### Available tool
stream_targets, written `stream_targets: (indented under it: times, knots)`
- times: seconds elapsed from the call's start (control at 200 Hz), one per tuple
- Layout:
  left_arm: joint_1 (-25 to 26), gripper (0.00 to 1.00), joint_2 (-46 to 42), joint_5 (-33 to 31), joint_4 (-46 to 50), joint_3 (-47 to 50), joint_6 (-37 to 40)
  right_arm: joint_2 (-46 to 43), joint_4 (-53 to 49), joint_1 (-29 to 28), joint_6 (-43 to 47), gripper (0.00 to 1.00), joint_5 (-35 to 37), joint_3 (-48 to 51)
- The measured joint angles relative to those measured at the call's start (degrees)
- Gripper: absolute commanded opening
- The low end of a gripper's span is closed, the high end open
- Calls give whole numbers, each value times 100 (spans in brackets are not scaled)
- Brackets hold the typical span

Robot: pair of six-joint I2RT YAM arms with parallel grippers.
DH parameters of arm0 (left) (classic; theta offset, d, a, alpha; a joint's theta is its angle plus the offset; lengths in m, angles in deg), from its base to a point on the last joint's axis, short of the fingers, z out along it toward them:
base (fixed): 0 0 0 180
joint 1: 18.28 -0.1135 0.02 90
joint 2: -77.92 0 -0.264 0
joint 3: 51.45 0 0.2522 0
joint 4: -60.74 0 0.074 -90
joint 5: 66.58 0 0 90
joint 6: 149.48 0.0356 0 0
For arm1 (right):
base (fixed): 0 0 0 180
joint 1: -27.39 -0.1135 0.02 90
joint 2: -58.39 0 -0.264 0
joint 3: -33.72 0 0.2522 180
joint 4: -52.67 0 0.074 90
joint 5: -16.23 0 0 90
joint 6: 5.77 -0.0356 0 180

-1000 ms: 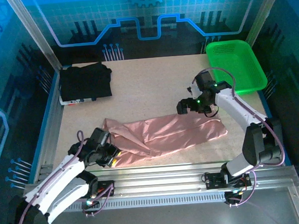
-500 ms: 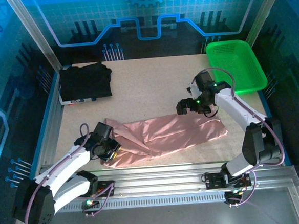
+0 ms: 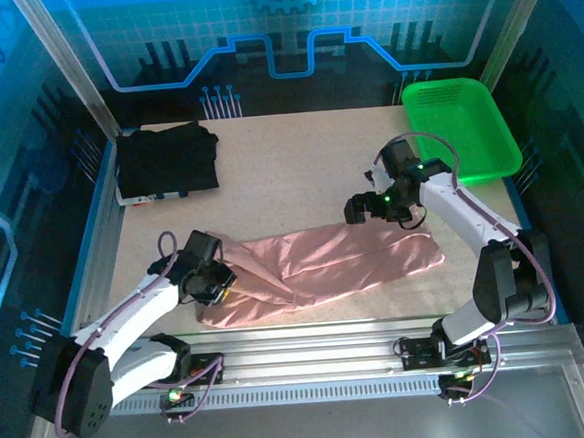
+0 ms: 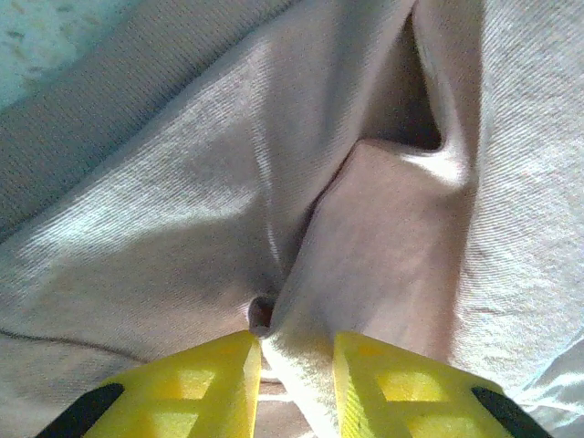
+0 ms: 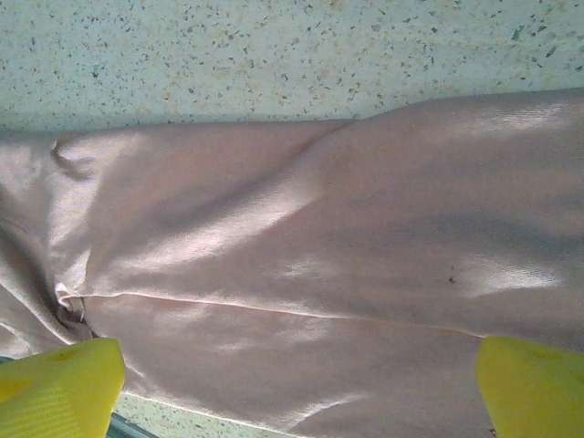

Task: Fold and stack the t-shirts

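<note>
Two t-shirts are seen on the tabletop [image 3: 299,168], and only one of them is judged to be finished. The black t-shirt [image 3: 168,160] is laid folded at the far left corner, well apart from everything else, and it is taken as the base of the stack. The pink t-shirt [image 3: 325,267] is stretched as a long, creased band across the near middle of the tabletop, between the two arms. It appears to be doubled lengthwise, with loose folds bunched at its left end, so its folding is judged as begun but not completed. The left hand [image 3: 214,285] is set low on that bunched end, and its fingers [image 4: 201,383] are drawn narrow with a ridge of pink cloth between them. The right hand [image 3: 371,205] is held over the far right part of the shirt, with its fingers spread wide and nothing gripped. The cloth is not touched by it. A green basket [image 3: 507,144] is placed at the far right corner, apart from both shirts. What is left, by this reading, is for the loose left end to be smoothed or turned in, the band to be folded crosswise into a compact packet, and that packet to be carried over and laid on the black one.
</note>
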Motion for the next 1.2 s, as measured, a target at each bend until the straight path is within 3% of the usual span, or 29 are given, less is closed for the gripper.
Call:
stream_targets:
  times: [0.125, 0.31, 0.55, 0.865, 1.15, 1.201]
  knots:
    - [-20, 21, 127, 2, -24, -4, 68, 4, 0, 0, 0, 100, -20, 0]
    - [-31, 0, 149, 4, -55, -9, 173, 17, 2, 0, 0, 100, -22, 0]
    - [-31, 0, -310, 37, 481, -308, 376, 46, 20, 0, 0, 100, -48, -7]
    - [-42, 0, -1515, 393, 2061, -595, 588, 151, 114, -2, 2, 100, -214, -39]
    - [-42, 0, -1023, 544, 2962, -1075, 1038, 282, 275, -35, 4, 100, -361, -39]
    - [-42, 4, -852, 531, 3018, -1147, 1152, 282, 295, -39, 9, 100, -372, -39]
